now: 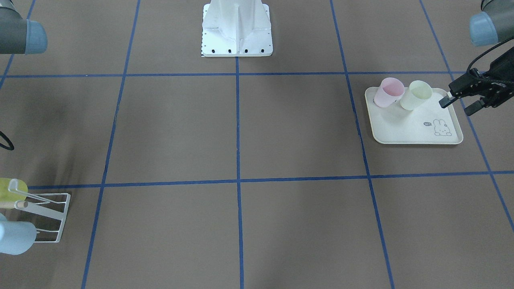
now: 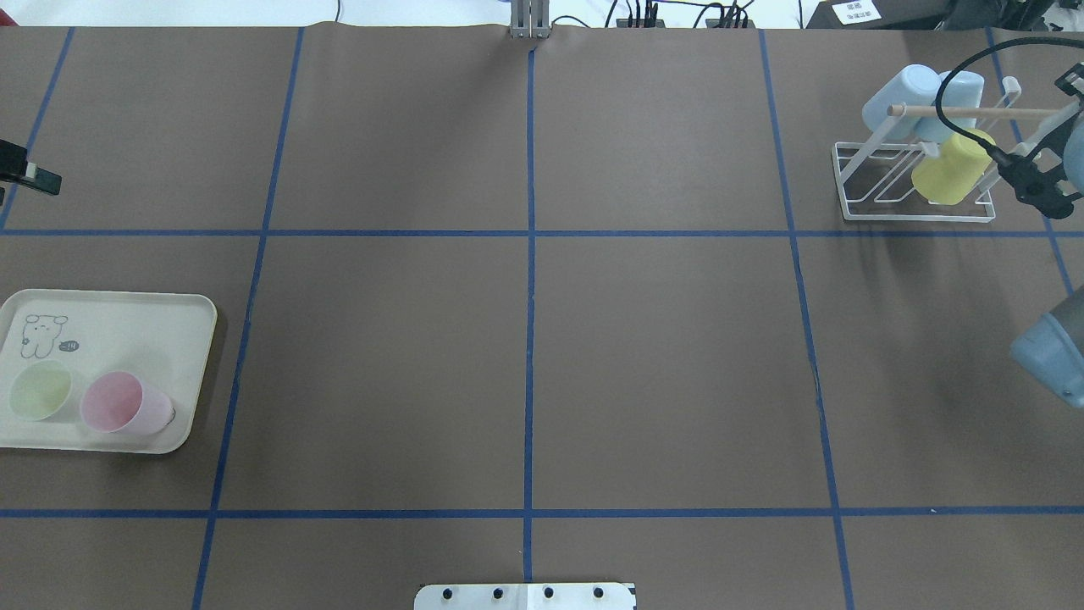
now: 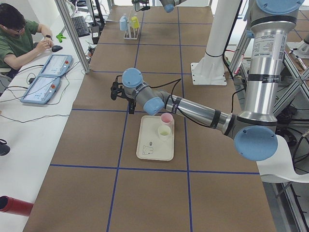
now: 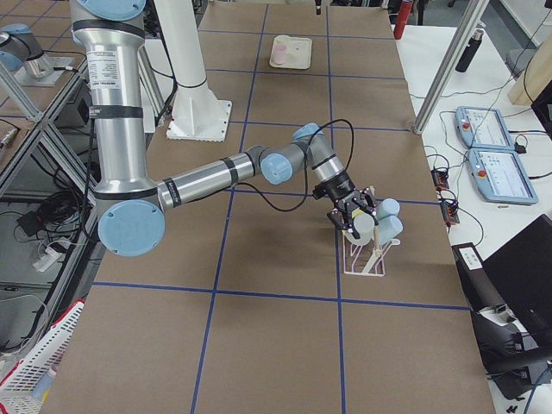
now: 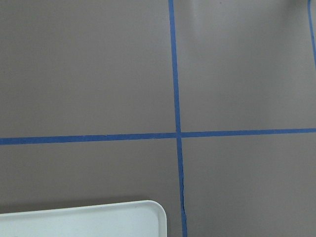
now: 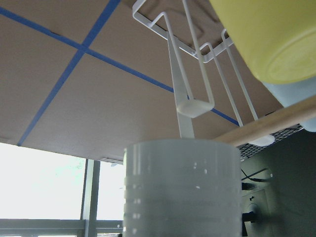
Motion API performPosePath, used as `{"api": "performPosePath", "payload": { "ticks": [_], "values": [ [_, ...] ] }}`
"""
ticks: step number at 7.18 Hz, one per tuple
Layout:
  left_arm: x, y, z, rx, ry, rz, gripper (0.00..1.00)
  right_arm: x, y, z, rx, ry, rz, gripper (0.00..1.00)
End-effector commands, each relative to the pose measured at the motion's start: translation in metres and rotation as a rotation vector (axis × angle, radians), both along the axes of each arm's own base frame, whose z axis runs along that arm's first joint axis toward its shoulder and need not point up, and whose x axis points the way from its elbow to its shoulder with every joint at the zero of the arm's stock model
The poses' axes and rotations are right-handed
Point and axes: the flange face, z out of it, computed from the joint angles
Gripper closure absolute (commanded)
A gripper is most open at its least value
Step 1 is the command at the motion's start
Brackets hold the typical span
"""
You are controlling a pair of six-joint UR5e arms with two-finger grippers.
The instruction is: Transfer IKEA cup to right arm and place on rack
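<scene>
A white IKEA cup (image 6: pixel 182 187) fills the bottom of the right wrist view, hanging just off the white wire rack (image 6: pixel 197 64). In the exterior right view my right gripper (image 4: pixel 355 220) brackets this cup (image 4: pixel 359 228) over the rack's (image 4: pixel 366 259) near end. The wrist view hides the fingers. Two blue cups (image 2: pixel 902 95) and a yellow cup (image 2: pixel 948 169) sit on the rack (image 2: pixel 855 182). My left gripper (image 1: pixel 455 107) is open and holds nothing, beside the far edge of the cream tray (image 1: pixel 413 132).
A pink cup (image 1: pixel 387 92) and a pale green cup (image 1: pixel 415 95) stand on the bunny tray. The white robot base (image 1: pixel 237 28) sits mid-table. A seated person (image 3: pixel 19 38) and two pendants (image 3: pixel 48 79) are along the table's side. Blue tape lines grid the brown tabletop.
</scene>
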Motion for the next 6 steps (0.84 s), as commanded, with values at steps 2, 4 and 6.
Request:
{"api": "performPosePath", "payload": {
  "ticks": [2,4,6],
  "values": [
    [0.000,0.000,0.000,-0.002,0.001,-0.001,0.00,-0.019,-0.003,0.014,-0.008,0.044,-0.020,0.73],
    [0.001,0.000,0.000,-0.003,0.000,0.001,0.00,-0.029,-0.014,0.018,-0.012,0.059,-0.020,0.73],
    [0.002,-0.001,0.000,-0.003,-0.001,0.001,0.00,-0.033,-0.015,0.018,-0.013,0.062,-0.028,0.69]
  ]
}}
